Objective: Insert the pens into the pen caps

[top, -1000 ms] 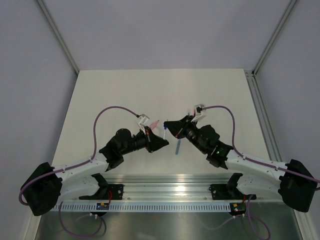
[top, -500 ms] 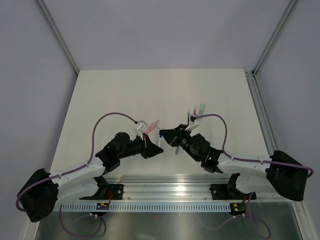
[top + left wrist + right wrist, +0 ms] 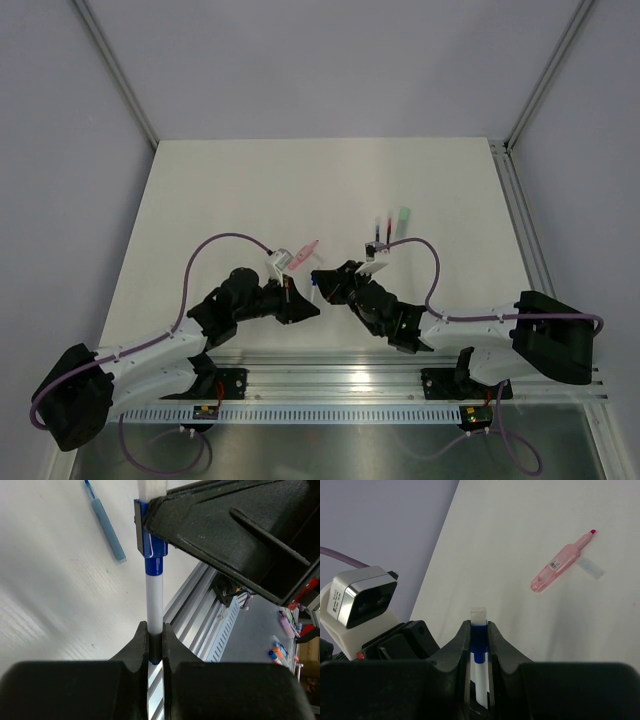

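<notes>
A white pen (image 3: 155,600) is held off the table (image 3: 50,590), its barrel pinched between the left gripper (image 3: 155,630) fingers and the cap (image 3: 150,547) on its other end pinched by the right gripper (image 3: 479,626). If your arms push out of line, the thin barrel could slide through the left fingers, or the cap could cock and jam. A light blue pen (image 3: 107,527) lies on the table near the white pen, where a dropped piece might knock it.

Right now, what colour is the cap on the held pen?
The cap is blue, clearest in the left wrist view.
</notes>
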